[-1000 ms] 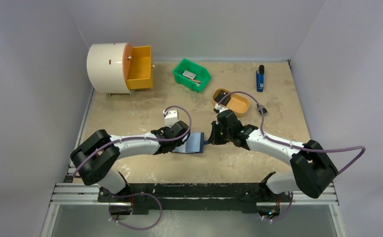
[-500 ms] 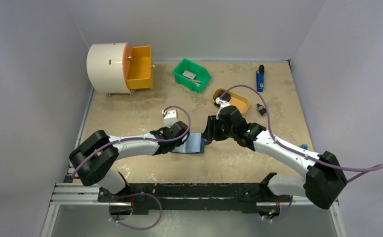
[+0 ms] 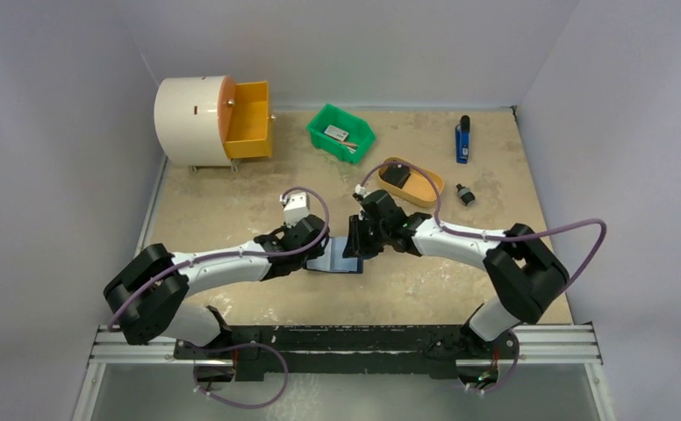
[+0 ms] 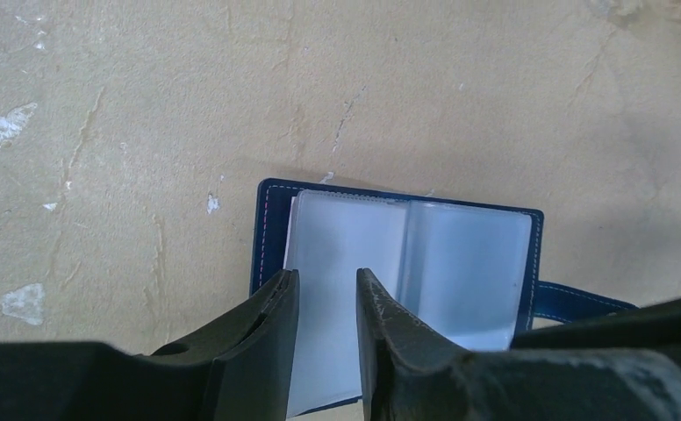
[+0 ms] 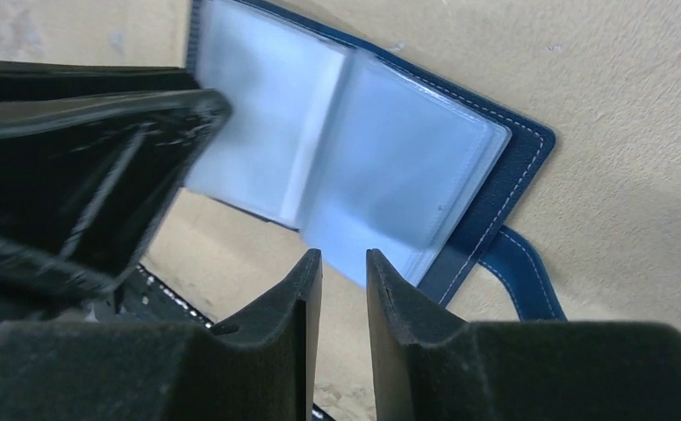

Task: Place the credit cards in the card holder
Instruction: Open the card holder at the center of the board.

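Observation:
The card holder (image 3: 344, 259) lies open on the table, navy cover down and clear sleeves up. It also shows in the left wrist view (image 4: 407, 254) and the right wrist view (image 5: 363, 149), with its strap tab (image 5: 530, 281) lying flat. My left gripper (image 3: 321, 254) sits over the holder's left half (image 4: 326, 276), jaws a narrow gap apart with nothing between them. My right gripper (image 3: 354, 244) hovers over the holder's right part (image 5: 344, 256), jaws narrowly apart and empty. No card shows at the holder. A card-like item (image 3: 335, 132) lies in the green bin.
A white drum (image 3: 192, 110) with an open orange drawer (image 3: 249, 123) stands at the back left. A green bin (image 3: 354, 145) and an orange oval tray (image 3: 425, 189) holding a black piece lie behind the grippers. A blue-and-black tool (image 3: 462, 139) and a small black item (image 3: 465, 195) lie at the right.
The right arm has swung left, bringing its gripper from the holder's right edge to over the holder. The left arm has shifted slightly; the holder stays open in place.

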